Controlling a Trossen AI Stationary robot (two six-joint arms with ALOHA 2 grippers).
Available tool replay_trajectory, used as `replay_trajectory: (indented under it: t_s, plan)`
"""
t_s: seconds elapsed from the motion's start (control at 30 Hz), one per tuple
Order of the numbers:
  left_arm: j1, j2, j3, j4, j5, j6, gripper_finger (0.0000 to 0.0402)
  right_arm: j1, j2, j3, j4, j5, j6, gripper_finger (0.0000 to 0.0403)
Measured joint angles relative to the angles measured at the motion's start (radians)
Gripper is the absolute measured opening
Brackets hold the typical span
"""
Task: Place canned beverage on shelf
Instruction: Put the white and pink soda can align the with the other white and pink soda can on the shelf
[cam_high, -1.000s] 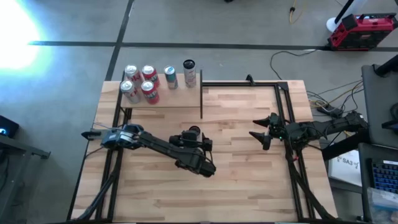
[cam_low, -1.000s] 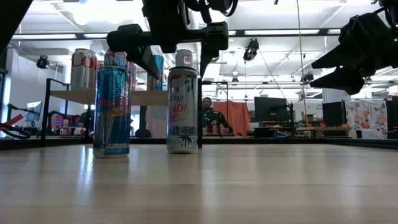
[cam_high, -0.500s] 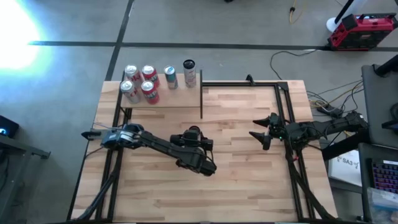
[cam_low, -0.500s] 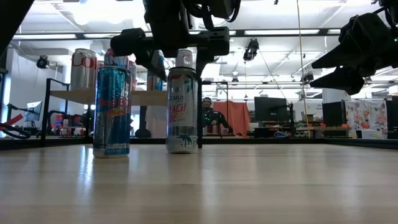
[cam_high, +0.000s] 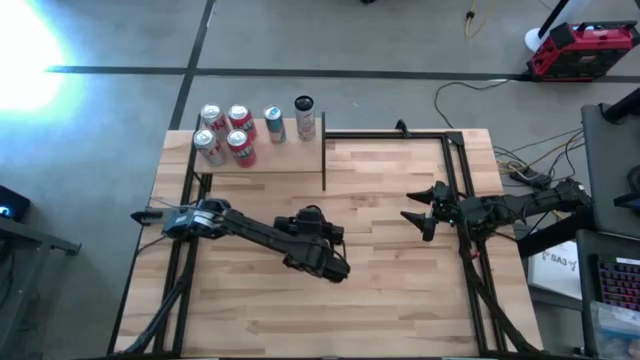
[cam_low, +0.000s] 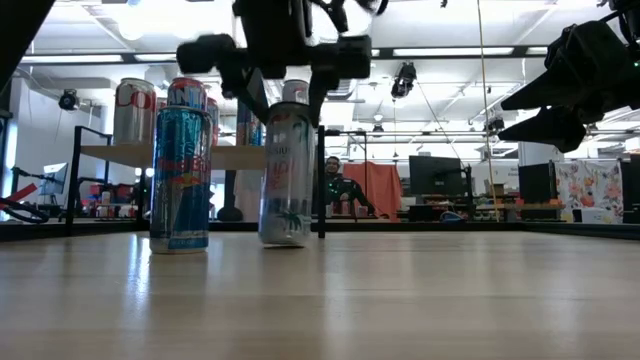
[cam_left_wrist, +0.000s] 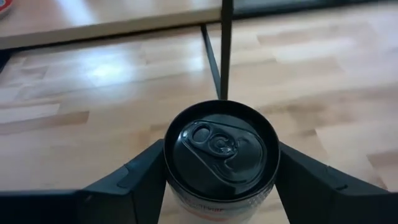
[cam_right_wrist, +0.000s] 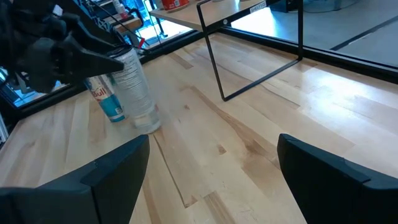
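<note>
A slim white can (cam_low: 286, 175) stands on the striped tabletop near its middle, leaning slightly, its dark top (cam_left_wrist: 219, 148) between the fingers of my left gripper (cam_left_wrist: 221, 180), which is shut on it. A blue can (cam_low: 180, 178) stands upright just beside it. In the high view my left gripper (cam_high: 312, 220) hides both cans. The shelf (cam_high: 262, 155), a pale board on a thin black frame, sits at the far left and carries several cans (cam_high: 226, 132). My right gripper (cam_high: 413, 216) hangs open at the right, touching nothing. My left gripper pinches the white can just below its top rim (cam_left_wrist: 169, 163), one finger on each side of the round wall. The fingers (cam_low: 247, 88) slant down from the near side, pointing toward the shelf. The can's base (cam_low: 283, 240) rests on the table and the can leans a little.
The shelf's black leg (cam_left_wrist: 225, 50) stands just beyond the white can. A black frame (cam_high: 455, 165) runs along the table's far and right edges. Bare tabletop (cam_high: 390, 290) lies in front of and between the arms. A person (cam_low: 335, 185) sits in the room behind.
My left gripper has stayed in place and shut its fingers onto the white can's top. The can, upright before, now leans slightly with its base on the table. The blue can and my right arm have kept still.
</note>
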Motion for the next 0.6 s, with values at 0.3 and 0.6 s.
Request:
replay_trajectory:
  t_s: [0.3,0.6]
  plan:
    - [0.026,0.0,0.158,-0.017,0.04,0.153,0.0231,0.0,0.0,0.0,0.0,0.0,0.0,0.0336]
    - [0.03,-0.01,0.199,-0.017,0.036,0.19,0.0231,0.0,0.0,0.0,0.0,0.0,0.0,0.0336]
